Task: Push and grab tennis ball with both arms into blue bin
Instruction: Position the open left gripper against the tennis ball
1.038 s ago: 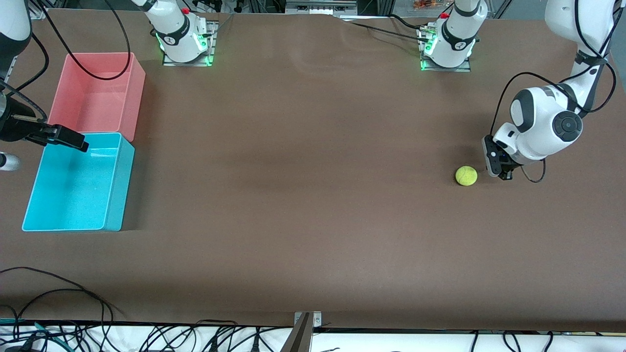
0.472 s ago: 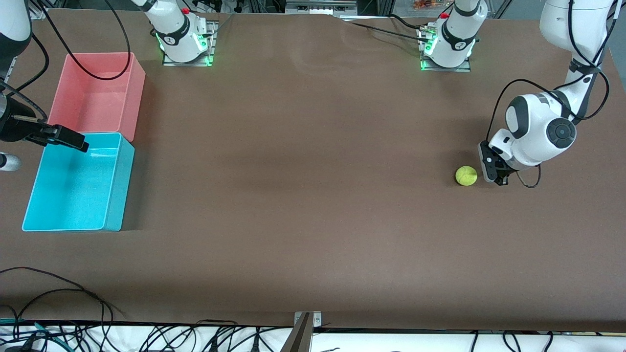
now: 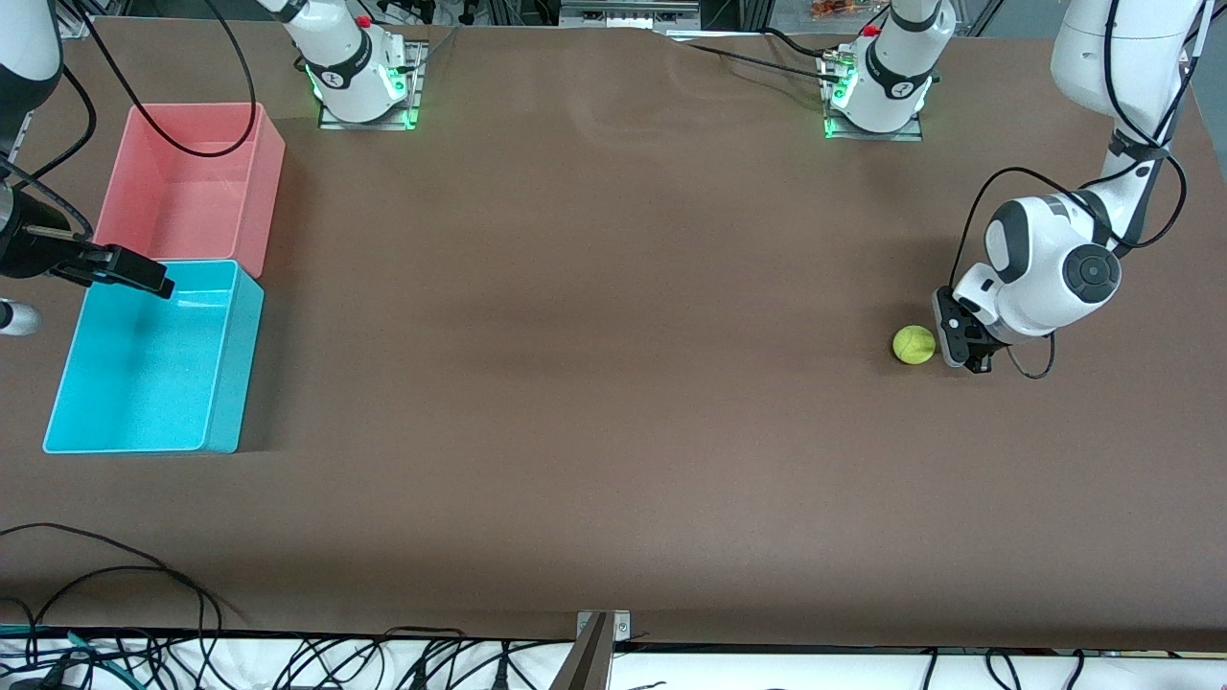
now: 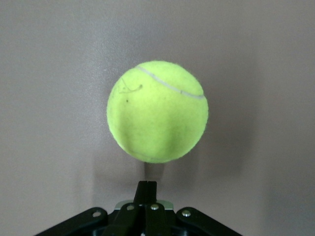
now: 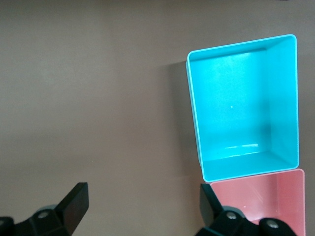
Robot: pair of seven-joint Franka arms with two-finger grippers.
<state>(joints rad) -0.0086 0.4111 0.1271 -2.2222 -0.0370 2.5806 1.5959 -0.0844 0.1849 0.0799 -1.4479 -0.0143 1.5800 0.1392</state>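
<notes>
The tennis ball (image 3: 914, 345) lies on the brown table near the left arm's end. It fills the middle of the left wrist view (image 4: 157, 112). My left gripper (image 3: 951, 347) is shut and empty, low at the table, right beside the ball toward the left arm's end. In the left wrist view its closed fingertips (image 4: 147, 186) point at the ball with a small gap. The blue bin (image 3: 228, 356) stands at the right arm's end and also shows in the right wrist view (image 5: 193, 103). My right gripper (image 3: 134, 274) hangs open and empty above the bin's rim (image 5: 142, 206).
A pink bin (image 3: 261, 182) stands against the blue bin, farther from the front camera; its corner shows in the right wrist view (image 5: 261, 196). Both arm bases stand along the table's back edge. Cables hang off the front edge.
My left gripper has slid along the table toward the ball and now sits right beside it. The ball has not visibly moved. The right arm has not moved.
</notes>
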